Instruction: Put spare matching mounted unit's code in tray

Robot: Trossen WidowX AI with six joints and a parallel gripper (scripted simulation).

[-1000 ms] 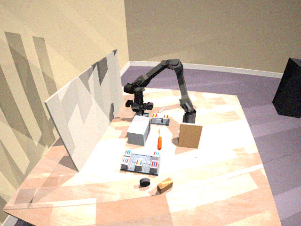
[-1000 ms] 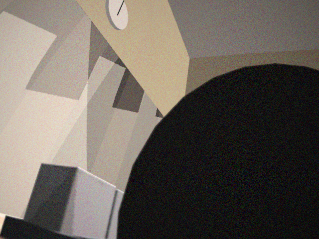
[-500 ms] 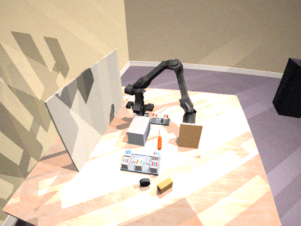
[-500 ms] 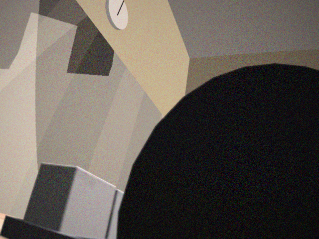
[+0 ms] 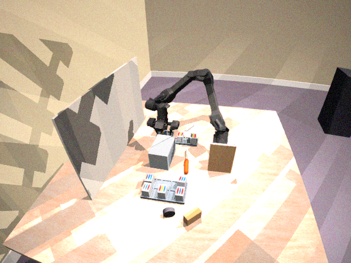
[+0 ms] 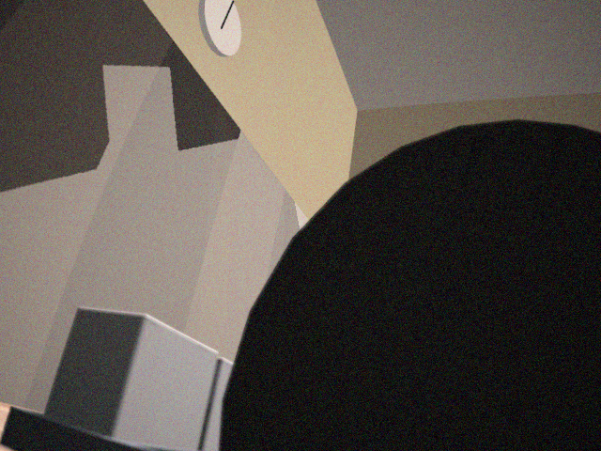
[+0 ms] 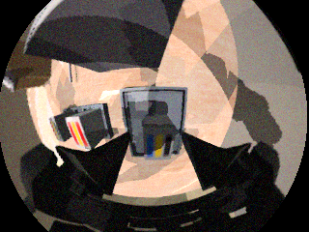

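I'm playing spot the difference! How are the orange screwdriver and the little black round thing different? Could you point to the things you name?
The screwdriver (image 5: 186, 165) has a bright orange handle, but the round thing (image 5: 169, 212) is dark all over. The screwdriver is long and thin, while the round thing is short and chunky, like a puck. The screwdriver lies near the big grey box (image 5: 160, 151); the round thing sits near the yellowish block (image 5: 192, 216). Both rest on the table (image 5: 255, 198).

A big black round shape (image 6: 412, 291) blocks much of my exterior view, and the top edge cuts off the clock (image 6: 227, 29). From the top, the grey box (image 5: 162, 149) (image 6: 162, 383) (image 7: 97, 43) hides part of the tray (image 5: 171, 132) (image 7: 185, 103) beyond it, and I lose the near end of the desk (image 5: 255, 192) (image 6: 4, 412) (image 7: 208, 97) and a side of the black cabinet (image 5: 335, 104) past the frame. My wrist picture is too grainy for fine print
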